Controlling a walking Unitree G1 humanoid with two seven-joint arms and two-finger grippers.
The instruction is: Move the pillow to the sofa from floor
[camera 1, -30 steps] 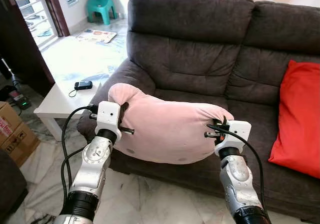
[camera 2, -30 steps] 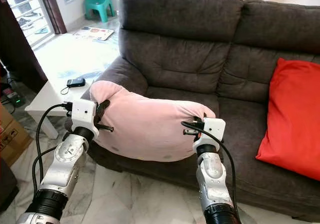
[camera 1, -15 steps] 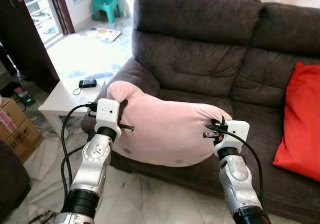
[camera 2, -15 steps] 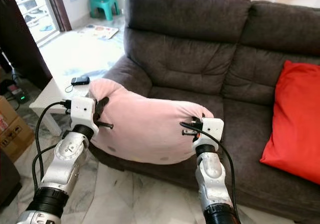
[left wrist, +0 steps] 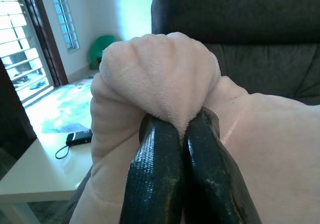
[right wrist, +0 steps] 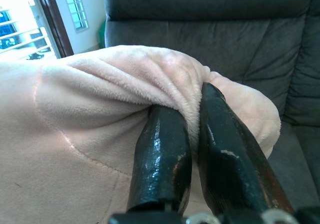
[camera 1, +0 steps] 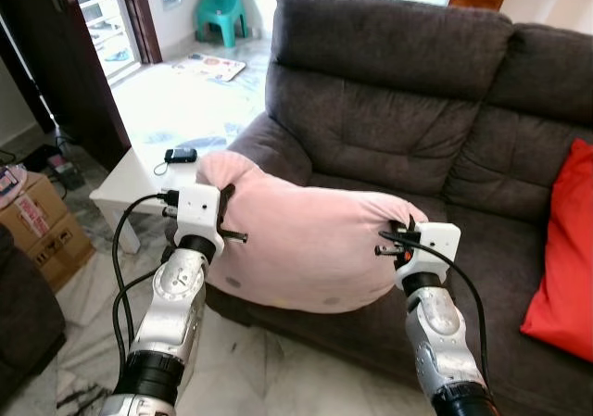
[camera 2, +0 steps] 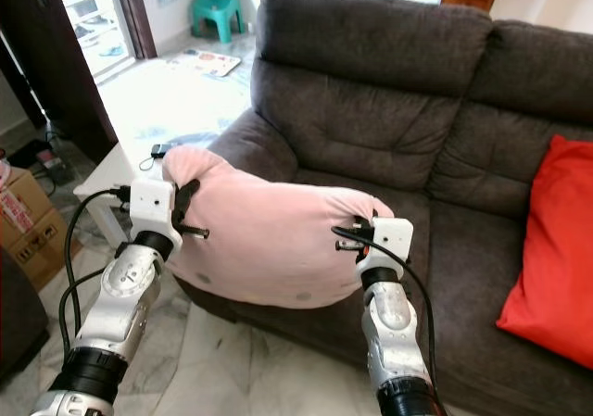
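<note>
A large pale pink pillow (camera 1: 306, 245) hangs in the air in front of the dark grey sofa (camera 1: 389, 110), over the front edge of its left seat. My left gripper (camera 1: 225, 210) is shut on the pillow's left end, where a bunch of fabric (left wrist: 160, 82) is pinched between the black fingers (left wrist: 155, 179). My right gripper (camera 1: 408, 231) is shut on the right end, with a fold of fabric (right wrist: 192, 112) squeezed between its fingers (right wrist: 162, 154). The pillow sags between the two arms.
A red cushion (camera 1: 565, 249) leans on the sofa's right seat. A low white table (camera 1: 148, 180) with a small black device (camera 1: 181, 156) stands left of the sofa. Cardboard boxes (camera 1: 42, 221) sit on the marble floor at far left. A teal chair (camera 1: 222, 8) stands far back.
The whole view has shifted, with the sofa and red cushion sliding right in the picture, so the camera turned left. Both grippers keep the same hold on the pillow.
</note>
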